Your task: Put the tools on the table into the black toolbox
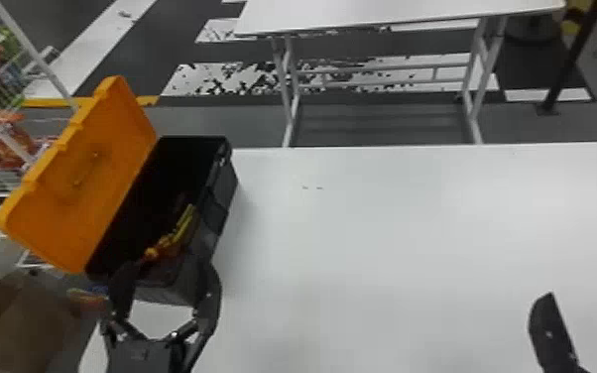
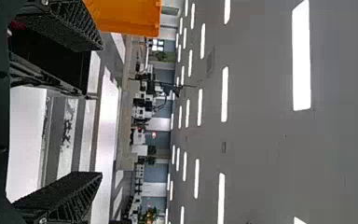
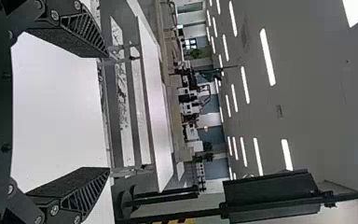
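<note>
In the head view my left gripper [image 1: 163,282] stands at the near end of the black toolbox [image 1: 224,198], its fingers spread wide around that end. In the left wrist view the same gripper [image 2: 100,112] is open with nothing between its pads. The toolbox's orange lid [image 1: 84,173] is raised on the left. Inside the box lie tools with yellow and orange parts [image 1: 181,225], near its right wall; the deeper interior is dark. My right gripper [image 1: 590,302] is at the lower right over the bare tabletop, open; the right wrist view shows this gripper [image 3: 107,112] with its fingers apart.
The white table [image 1: 387,238] extends to the right of the toolbox. A wire rack [image 1: 0,99] with colourful packages stands at the left. Behind is a second white table [image 1: 387,15]. A blurred brown shape [image 1: 25,327] fills the lower left corner.
</note>
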